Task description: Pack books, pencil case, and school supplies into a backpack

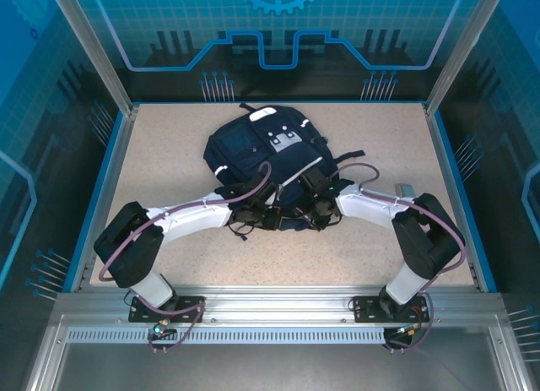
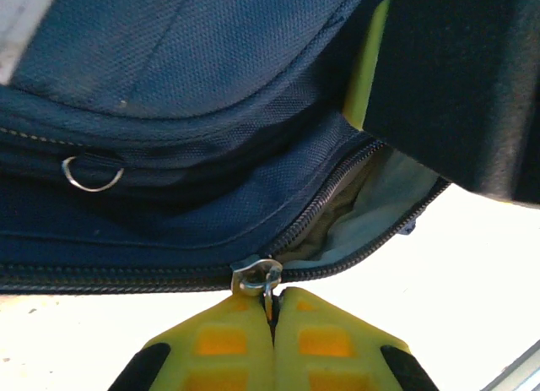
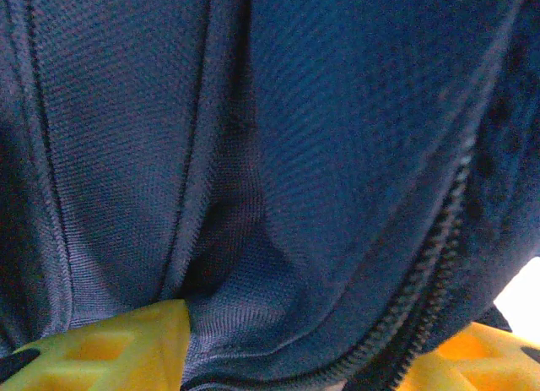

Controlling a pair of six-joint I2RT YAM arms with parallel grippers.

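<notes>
From above, the backpack (image 1: 270,154) lies flat in the middle of the speckled beige counter (image 1: 169,154), with its white patch up and its dark straps trailing to the right. Both arms reach to its near edge. The left fingers (image 1: 263,218) and the right fingers (image 1: 312,210) sit near each other on the dark cloth, too small here to tell how they stand.

In the left wrist view, the yellow, ribbed fingers are pressed together, pinching the tab of the small metal zipper pull (image 2: 256,277). To its left the teeth are meshed. To its right the track gapes, showing a pale, smooth lining (image 2: 371,209). The shell is tight woven nylon with piped seams, and a thin steel ring (image 2: 91,173) hangs from one of them.

In the right wrist view, coarse navy weave sags in soft folds, and a zipper track (image 3: 439,264) runs up the right side. The yellow fingers stand wide apart with a thick fold of the backpack between them. I cannot tell whether they squeeze it.

The hold on that narrow tab looks slight, so a sideways tug could let it slip free. The loose lining sits close to the teeth and could jam the slider. If the fold is not truly held, the limp bag will probably drag across the counter rather than unzip.
</notes>
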